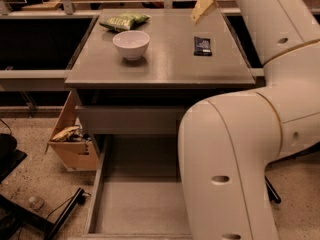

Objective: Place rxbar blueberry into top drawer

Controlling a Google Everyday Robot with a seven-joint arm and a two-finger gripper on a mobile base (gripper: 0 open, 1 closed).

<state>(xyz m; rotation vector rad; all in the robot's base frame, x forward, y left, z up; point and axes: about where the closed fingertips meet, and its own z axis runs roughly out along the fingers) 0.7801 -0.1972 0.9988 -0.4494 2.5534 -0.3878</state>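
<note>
The rxbar blueberry [202,45], a small dark flat bar with white print, lies on the right side of the grey cabinet top [165,64]. My gripper [202,6] hangs above the cabinet's far right part, just beyond the bar and apart from it. The lower drawer [140,204] is pulled out wide at the bottom of the view and shows a bare grey floor and low side walls. My big white arm [235,154] covers the drawer's right part.
A white bowl [131,44] stands left of centre on the cabinet top, with a green snack bag [125,21] behind it. A plain grey drawer front [127,120] sits under the top. A tan cardboard box [72,144] stands on the floor at the left.
</note>
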